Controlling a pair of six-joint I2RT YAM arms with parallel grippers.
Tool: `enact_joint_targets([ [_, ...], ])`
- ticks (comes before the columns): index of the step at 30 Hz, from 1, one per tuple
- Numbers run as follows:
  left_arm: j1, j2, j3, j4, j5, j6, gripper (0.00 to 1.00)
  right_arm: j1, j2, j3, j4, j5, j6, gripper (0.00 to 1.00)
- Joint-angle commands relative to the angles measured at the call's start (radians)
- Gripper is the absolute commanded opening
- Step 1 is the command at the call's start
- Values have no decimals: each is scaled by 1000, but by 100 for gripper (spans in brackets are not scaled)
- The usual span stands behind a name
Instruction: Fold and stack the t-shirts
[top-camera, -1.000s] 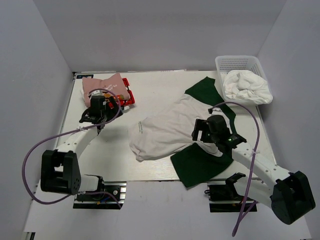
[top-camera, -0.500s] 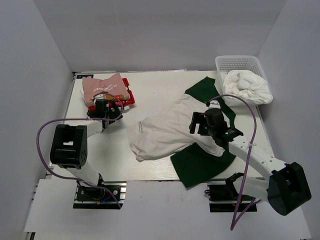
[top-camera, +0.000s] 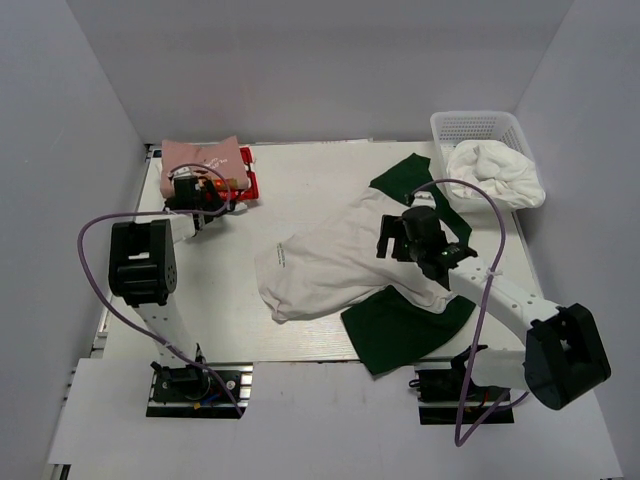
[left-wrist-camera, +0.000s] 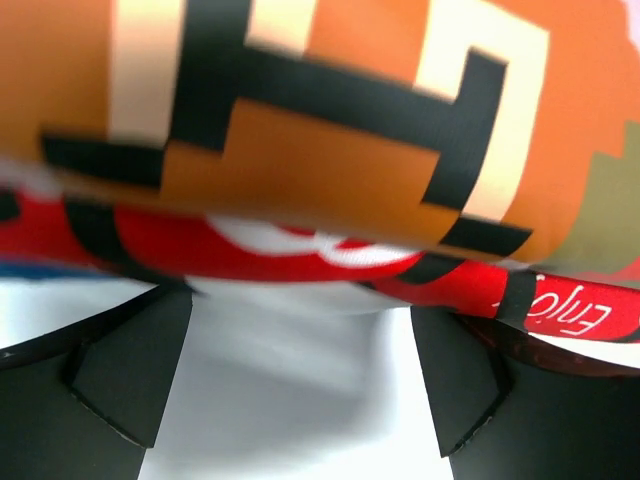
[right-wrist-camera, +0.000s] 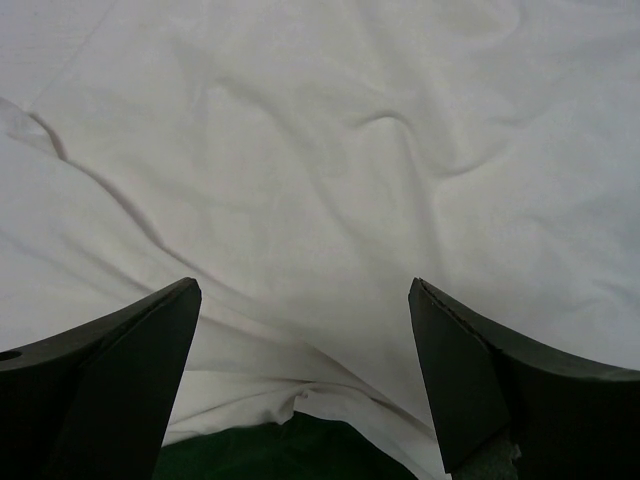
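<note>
Off-white cotton t-shirt with dark green sleeves (top-camera: 335, 255) lies crumpled across middle-right of white table (top-camera: 300, 190). I see right hand (top-camera: 398, 240) over its pale body, fingers spread wide, gripping nothing. Small folded pink shirt (top-camera: 205, 157) stacked with folded red shirt (top-camera: 247, 186) at far-left corner. Left hand (top-camera: 190, 195) at stack's near edge, fingers apart, red fabric just beyond tips

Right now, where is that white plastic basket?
In the overhead view, the white basket sits at the table's far right corner, holding a crumpled white cloth, just beyond the off-white shirt's green sleeve.
</note>
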Motion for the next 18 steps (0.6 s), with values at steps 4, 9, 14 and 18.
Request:
enact_joint_targets([
  [4,86,97,126,-27,10,36,100,-2,63,90,-33,31,-1,90],
  [9,143,141,213,-29,86,56,100,0,79,99,-47,37,8,90],
  [14,153,196,319,-62,139,91,100,-3,93,115,-73,39,10,90],
  [18,153,115,309,-138,163,81,100,0,85,124,-103,53,7,90],
])
